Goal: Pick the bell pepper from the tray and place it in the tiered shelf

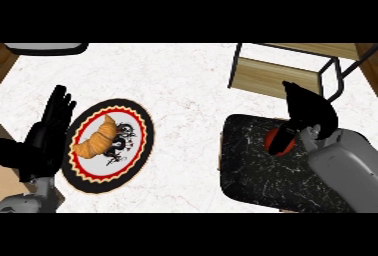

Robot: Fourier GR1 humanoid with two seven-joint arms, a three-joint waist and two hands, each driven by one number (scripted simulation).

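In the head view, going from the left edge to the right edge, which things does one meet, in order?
The left black robot hand, resting open → round black-red-white plate bearing a golden croissant → black white-veined tray holding a red bell pepper → right black robot hand, open beside that pepper.

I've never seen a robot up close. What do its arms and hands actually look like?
Each arm ends in a black hand with slim fingers and a thumb: the left hand at the view's left, the right hand at its right. Behind them come the left forearm and the right forearm, both smooth, grey and rounded. No cables, markings or sleeves show.
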